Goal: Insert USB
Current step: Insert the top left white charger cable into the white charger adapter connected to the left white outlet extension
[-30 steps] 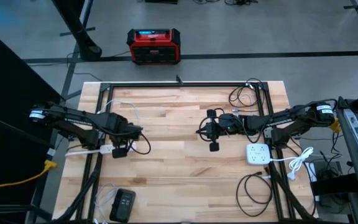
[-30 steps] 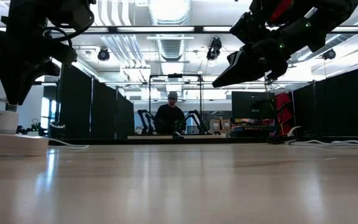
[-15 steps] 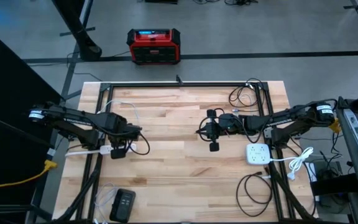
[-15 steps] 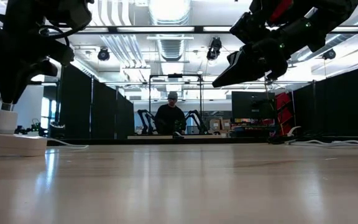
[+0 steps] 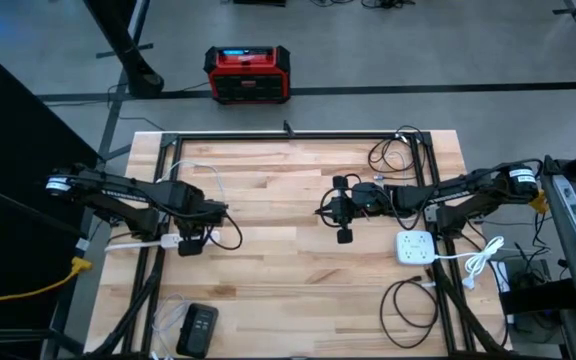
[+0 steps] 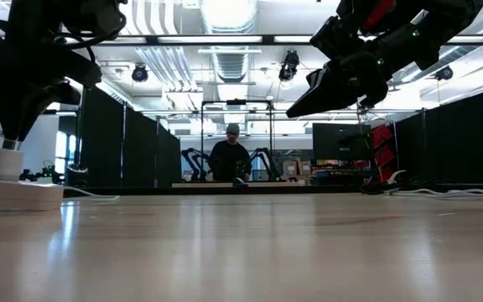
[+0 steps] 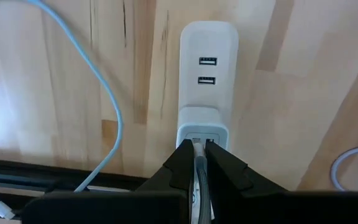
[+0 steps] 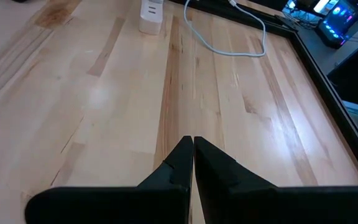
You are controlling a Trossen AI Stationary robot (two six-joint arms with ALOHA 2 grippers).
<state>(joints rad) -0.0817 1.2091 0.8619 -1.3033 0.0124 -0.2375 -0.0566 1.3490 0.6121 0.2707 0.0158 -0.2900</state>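
Nothing much had shifted on the table since the earlier frames; in the low view the left arm had only settled a touch over the white block at the left edge. Left gripper (image 7: 201,152) sat directly above the white USB hub (image 7: 207,68), fingers pinched together on a thin grey USB plug (image 7: 200,151) whose tip met the white cube on the hub. Two empty ports faced up farther along the hub. Hub lay flat on the wooden table (image 5: 288,200), left side, beside a pale blue cable (image 7: 98,87).

Right gripper (image 8: 192,149) hung over bare wood at mid-table, fingers closed together, holding nothing.

Judgement: plug looked light and stiff, its cable soft and springy. Best held by the plug body close behind the metal tip, square to the port. Hub was light and could slide under push.
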